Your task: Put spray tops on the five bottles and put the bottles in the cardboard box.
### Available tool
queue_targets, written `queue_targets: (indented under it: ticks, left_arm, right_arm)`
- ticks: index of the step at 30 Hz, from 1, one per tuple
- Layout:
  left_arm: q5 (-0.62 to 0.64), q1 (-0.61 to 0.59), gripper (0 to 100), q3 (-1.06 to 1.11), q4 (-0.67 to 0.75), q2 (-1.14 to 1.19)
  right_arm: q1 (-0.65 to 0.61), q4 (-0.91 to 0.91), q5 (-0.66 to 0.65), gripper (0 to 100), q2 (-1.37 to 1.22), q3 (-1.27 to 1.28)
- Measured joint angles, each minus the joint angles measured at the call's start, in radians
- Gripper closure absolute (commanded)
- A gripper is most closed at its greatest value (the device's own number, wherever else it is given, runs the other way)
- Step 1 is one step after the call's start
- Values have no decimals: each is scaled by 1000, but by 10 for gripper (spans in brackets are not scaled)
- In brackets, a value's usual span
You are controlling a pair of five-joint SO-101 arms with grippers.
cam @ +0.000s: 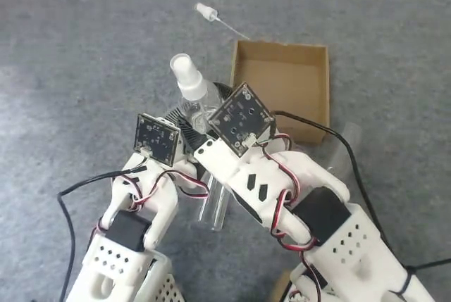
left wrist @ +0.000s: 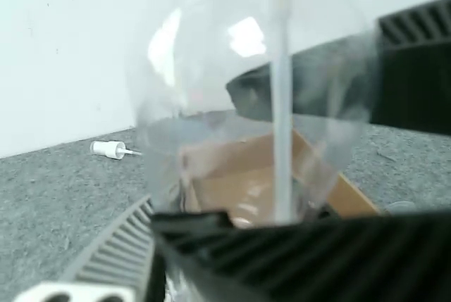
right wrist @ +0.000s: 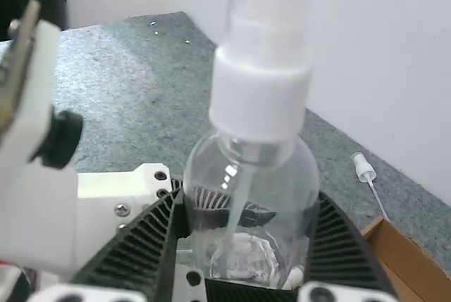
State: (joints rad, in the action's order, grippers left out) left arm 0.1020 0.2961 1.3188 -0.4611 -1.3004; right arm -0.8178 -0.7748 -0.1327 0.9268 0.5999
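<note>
The right gripper [right wrist: 246, 260] is part open around the belly of a clear bottle [right wrist: 248, 175], which is held upright just beside the cardboard box [cam: 282, 84] with its spray top [right wrist: 262, 98] seemingly seated. The left gripper [cam: 182, 124] is set close against the same bottle; its hold cannot be made out. The top should probably be checked for tightness, and the bottle raised clear of the box wall before being lowered in. A loose spray top [cam: 206, 11] is seen on the grey carpet [cam: 63, 70], near a white wall [left wrist: 56, 48].
</note>
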Motion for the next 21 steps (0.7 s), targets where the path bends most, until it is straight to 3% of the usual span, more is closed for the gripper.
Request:
queue_targets:
  ticks: [21]
  left_arm:
    - [2, 31, 990, 5, -17, 12]
  right_arm:
    - [0, 51, 34, 768, 69, -3]
